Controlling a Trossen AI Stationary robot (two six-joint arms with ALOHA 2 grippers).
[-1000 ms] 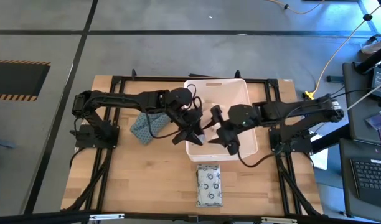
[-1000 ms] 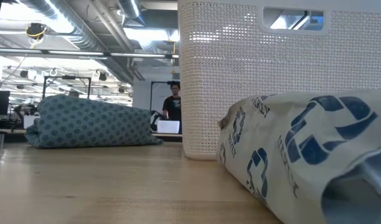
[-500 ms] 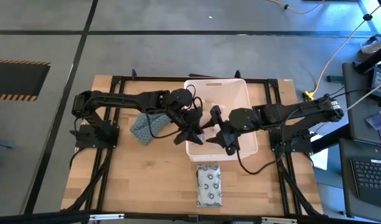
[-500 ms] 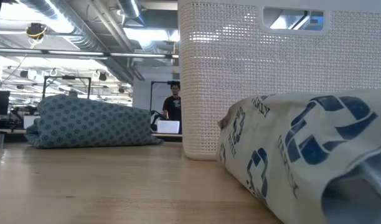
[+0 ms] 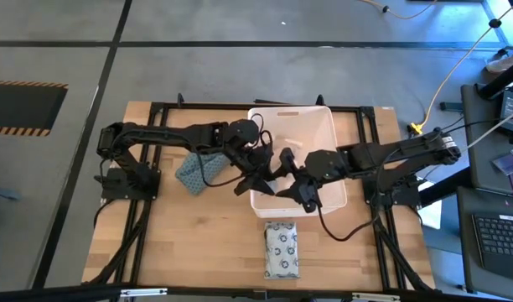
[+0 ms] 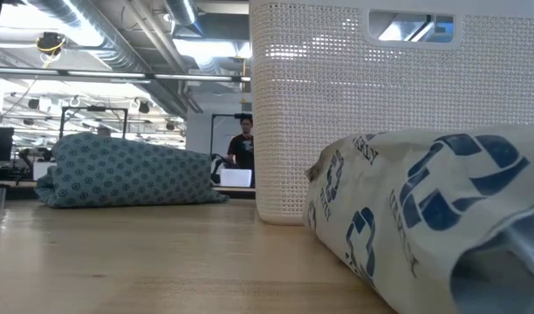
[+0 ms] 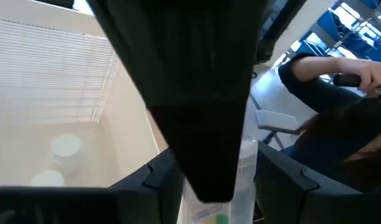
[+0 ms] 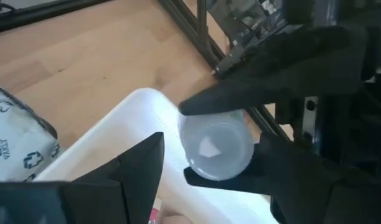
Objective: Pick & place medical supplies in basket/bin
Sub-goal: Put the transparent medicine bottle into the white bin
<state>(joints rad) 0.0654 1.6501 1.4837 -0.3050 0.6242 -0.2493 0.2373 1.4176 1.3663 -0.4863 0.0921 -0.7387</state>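
Left end effector (image 5: 255, 179): over the lower-left corner of the large white rectangular plastic tub (image 5: 323, 126), centre of frame, fingers pinching a small clear-white plastic bottle (image 8: 215, 142). Bottle's long axis points toward the right end effector (image 5: 283, 172), just beside it, fingers spread either side of the bottle's end. Grey-white patterned soft pack (image 5: 281, 249): flat on the wooden desk (image 5: 198, 243), lower centre. Teal patterned pouch (image 5: 191, 174): desk, left of tub.
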